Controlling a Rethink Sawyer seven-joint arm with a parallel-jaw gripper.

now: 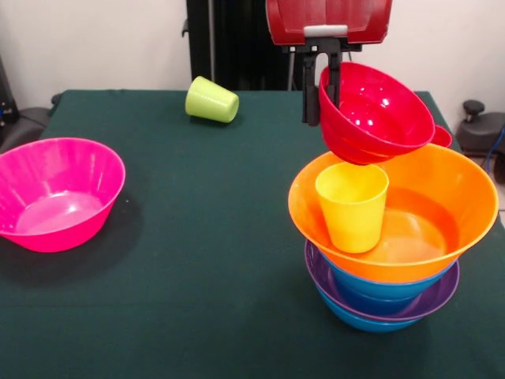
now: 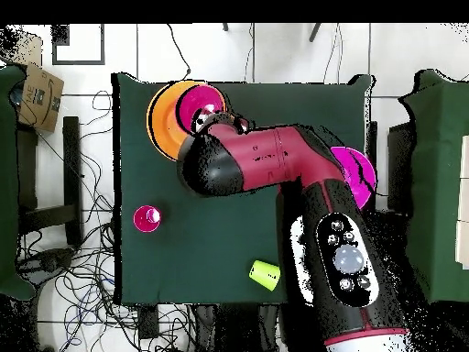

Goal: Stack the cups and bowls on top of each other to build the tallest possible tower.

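Progress is looking roughly half made, reading the front view from left to right. At the left, the large pink bowl [image 1: 57,193] is sitting alone on the green table [image 1: 205,260], not yet used. Further along, toward the far edge, the lime green cup [image 1: 211,99] is lying on its side, also waiting. At the right the tower [image 1: 390,253] is standing: a blue bowl [image 1: 359,316] at the bottom, a purple bowl [image 1: 430,298] and another blue bowl [image 1: 379,286] nested above it, then the wide orange bowl [image 1: 410,237] with the yellow cup [image 1: 352,205] standing upright inside it. Over that, the gripper [image 1: 322,87] is pinching the left rim of the red bowl [image 1: 372,113], holding it tilted just above the yellow cup, so placing it appears to be the step in hand. Behind the red bowl a small red piece [image 1: 442,136] is peeking out; it is probably the red cup or another bowl, but too little is showing to say. In the overhead view the arm [image 2: 266,165] is covering part of the tower, and whether the red bowl is touching the cup is not clear in either view.
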